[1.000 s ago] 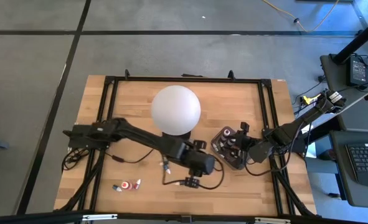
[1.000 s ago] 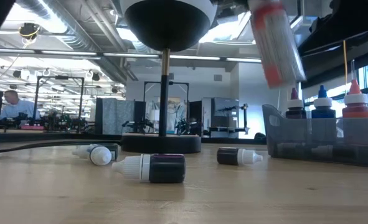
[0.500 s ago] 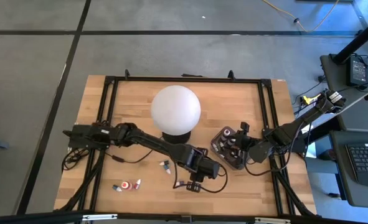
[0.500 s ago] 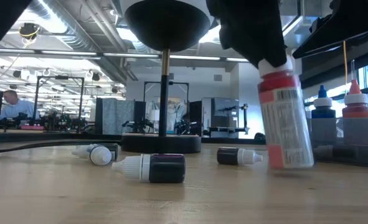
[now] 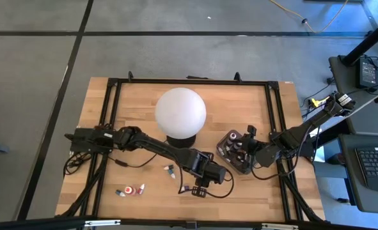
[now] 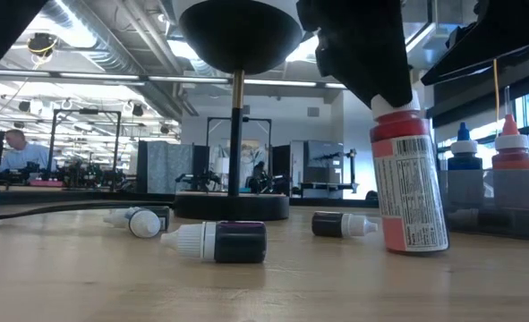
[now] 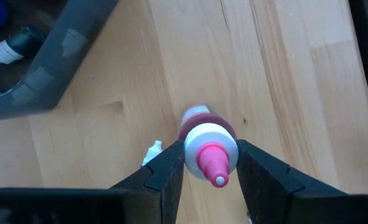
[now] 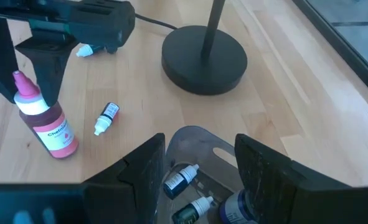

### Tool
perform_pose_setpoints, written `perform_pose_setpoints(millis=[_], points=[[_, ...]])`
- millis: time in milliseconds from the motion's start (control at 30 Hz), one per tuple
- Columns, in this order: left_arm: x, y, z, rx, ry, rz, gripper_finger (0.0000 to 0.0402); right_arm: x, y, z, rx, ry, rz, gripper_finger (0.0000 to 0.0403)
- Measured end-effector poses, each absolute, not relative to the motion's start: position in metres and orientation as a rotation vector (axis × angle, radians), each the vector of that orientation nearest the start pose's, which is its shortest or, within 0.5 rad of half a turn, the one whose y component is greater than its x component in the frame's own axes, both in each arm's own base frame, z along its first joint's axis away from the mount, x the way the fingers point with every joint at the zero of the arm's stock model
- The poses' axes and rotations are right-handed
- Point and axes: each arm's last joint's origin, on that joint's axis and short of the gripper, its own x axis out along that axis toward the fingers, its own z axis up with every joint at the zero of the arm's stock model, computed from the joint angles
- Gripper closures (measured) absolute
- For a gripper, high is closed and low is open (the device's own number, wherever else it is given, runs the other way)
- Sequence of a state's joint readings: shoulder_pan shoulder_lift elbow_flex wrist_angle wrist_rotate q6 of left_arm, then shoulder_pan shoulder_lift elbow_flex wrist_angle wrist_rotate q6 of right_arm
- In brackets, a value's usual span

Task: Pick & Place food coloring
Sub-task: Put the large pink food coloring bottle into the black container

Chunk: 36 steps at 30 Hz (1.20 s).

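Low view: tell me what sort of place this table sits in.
Probably a robotics lab or open workshop. Behind the wooden table run exposed ceiling ducts and strip lights, rows of benches with equipment frames, and a person seated at a workstation.

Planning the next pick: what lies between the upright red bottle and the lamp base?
One small dark bottle lies on its side between the red bottle and lamp base, seen in the right wrist view.

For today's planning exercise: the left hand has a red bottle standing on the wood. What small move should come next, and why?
Probably lift the left hand straight up: the red bottle stands upright on the table, the fingers flanking only its cap.
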<state>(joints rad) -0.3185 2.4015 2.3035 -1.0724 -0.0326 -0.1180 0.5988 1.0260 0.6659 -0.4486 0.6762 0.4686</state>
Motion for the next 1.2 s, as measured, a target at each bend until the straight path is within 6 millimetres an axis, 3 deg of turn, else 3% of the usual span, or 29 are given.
perform_pose_setpoints(millis=[200, 533, 767, 1000, 1200], points=[[0.477, -0.157, 0.228, 0.092, 1.173, -0.195, 0.0254, 0.172, 0.096, 0.234, -0.030, 0.609, -0.219, 0.0205], [0.474, -0.156, 0.234, 0.071, 1.204, -0.225, 0.0190, 0.172, 0.095, 0.234, -0.030, 0.609, -0.220, 0.0205], [0.449, -0.158, 0.284, 0.077, 1.160, -0.219, 0.0184, 0.172, 0.096, 0.233, -0.016, 0.618, -0.201, 0.0205], [0.409, -0.193, 0.330, 0.261, 1.032, -0.217, 0.0185, 0.172, 0.097, 0.233, 0.016, 0.627, -0.182, 0.0205], [0.376, -0.205, 0.371, 0.328, 0.917, -0.275, 0.0183, 0.172, 0.097, 0.233, 0.022, 0.626, -0.183, 0.0205]])
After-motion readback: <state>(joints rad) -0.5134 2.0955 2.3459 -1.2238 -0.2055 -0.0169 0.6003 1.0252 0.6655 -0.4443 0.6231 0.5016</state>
